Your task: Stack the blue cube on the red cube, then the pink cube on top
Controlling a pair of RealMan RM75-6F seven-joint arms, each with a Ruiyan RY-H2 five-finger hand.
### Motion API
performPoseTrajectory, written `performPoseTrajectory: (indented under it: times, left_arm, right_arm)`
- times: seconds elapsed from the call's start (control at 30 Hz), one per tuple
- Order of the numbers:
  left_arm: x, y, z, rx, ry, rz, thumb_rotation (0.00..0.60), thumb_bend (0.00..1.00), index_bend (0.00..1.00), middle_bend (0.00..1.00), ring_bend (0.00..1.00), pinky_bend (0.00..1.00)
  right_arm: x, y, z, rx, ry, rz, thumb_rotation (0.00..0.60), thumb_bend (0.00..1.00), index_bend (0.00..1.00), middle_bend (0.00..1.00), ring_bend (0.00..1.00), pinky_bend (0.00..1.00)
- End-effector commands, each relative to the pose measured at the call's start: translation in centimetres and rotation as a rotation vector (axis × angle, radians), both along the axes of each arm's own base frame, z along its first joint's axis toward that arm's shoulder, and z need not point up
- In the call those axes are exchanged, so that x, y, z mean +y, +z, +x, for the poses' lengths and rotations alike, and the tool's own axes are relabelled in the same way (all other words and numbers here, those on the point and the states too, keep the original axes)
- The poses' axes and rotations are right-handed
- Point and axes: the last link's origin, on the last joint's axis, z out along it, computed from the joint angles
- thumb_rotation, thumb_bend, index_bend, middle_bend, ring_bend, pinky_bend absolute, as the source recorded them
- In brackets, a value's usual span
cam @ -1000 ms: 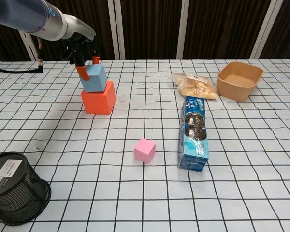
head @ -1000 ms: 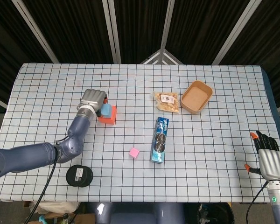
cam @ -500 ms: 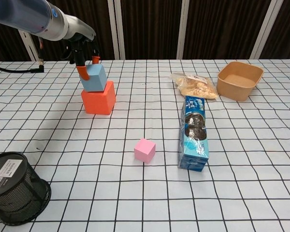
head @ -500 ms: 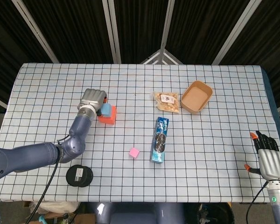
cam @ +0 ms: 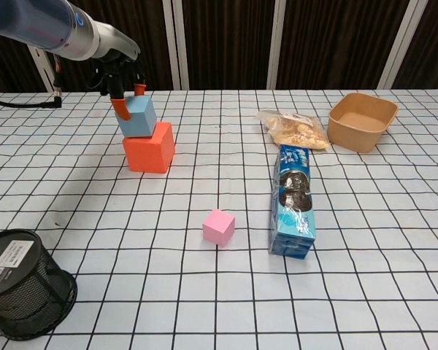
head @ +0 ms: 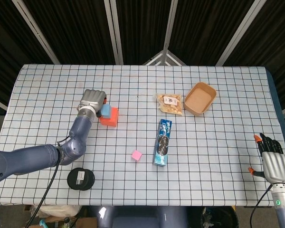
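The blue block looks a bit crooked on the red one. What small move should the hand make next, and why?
Probably nudge the blue cube back over the red cube before letting go. The left hand grips it, but it sits tilted and overhangs the red cube's left edge, so releasing now might let it slip off.

Both views are evenly and brightly lit from above, with the white checked tablecloth (head: pixel 147 90) rendered clean and without blown-out glare. Shadows are soft and short: a faint one lies beside the red cube (cam: pixel 149 148) and another under the pink cube (cam: pixel 219 227) in the chest view. The backdrop behind the table stays dark, almost black. Focus is sharp across the table in both views, with no motion blur. In the head view the grid lines bow slightly toward the edges, and in the chest view they converge with distance.
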Motion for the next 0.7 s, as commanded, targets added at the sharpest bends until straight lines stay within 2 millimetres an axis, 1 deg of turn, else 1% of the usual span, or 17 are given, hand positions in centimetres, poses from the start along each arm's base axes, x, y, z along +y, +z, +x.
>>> performPoseTrajectory:
  times: [0.03, 0.7]
  left_arm:
    - [-0.03, -0.14, 0.06, -0.002, -0.002, -0.003, 0.6, 0.47, 0.55, 0.82, 0.65, 0.69]
    - [-0.17, -0.49, 0.13, 0.009, 0.0, -0.003, 0.6, 0.47, 0.55, 0.82, 0.65, 0.69]
  right_arm:
    - [0.0, 0.0, 0.0, 0.0, 0.0, 0.0, 0.6, 0.09, 0.03, 0.01, 0.06, 0.09]
    - [0.12, 0.16, 0.09, -0.005, 0.002, -0.002, 0.6, 0.09, 0.03, 0.01, 0.06, 0.09]
